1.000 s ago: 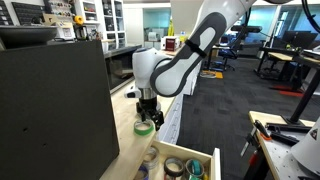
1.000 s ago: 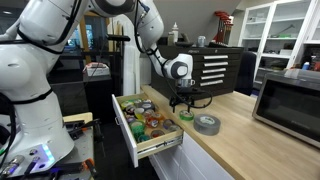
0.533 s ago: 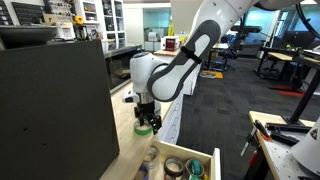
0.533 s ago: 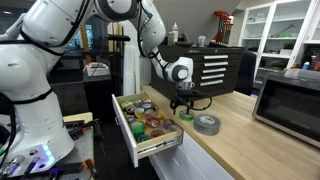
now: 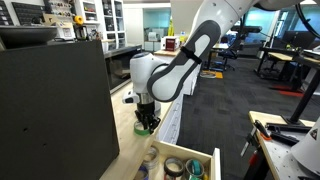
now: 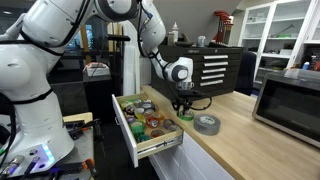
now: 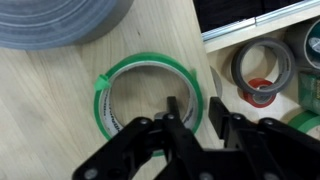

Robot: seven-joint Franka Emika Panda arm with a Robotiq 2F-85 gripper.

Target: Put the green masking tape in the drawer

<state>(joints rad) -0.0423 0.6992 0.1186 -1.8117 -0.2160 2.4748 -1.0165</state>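
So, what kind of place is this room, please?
Probably a robotics lab or workshop: a black tool chest stands on the wooden workbench, shelves of equipment line the wall, and the open drawer holds many tape rolls.

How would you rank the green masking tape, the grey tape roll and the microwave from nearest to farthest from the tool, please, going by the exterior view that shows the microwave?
1. green masking tape: directly under the tool, by the counter edge.
2. grey tape roll: on the counter just beside it, away from the drawer.
3. microwave: far end of the counter.

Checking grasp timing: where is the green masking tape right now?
On the wooden counter, the green masking tape sits beside the grey roll, under the gripper, near the open drawer.
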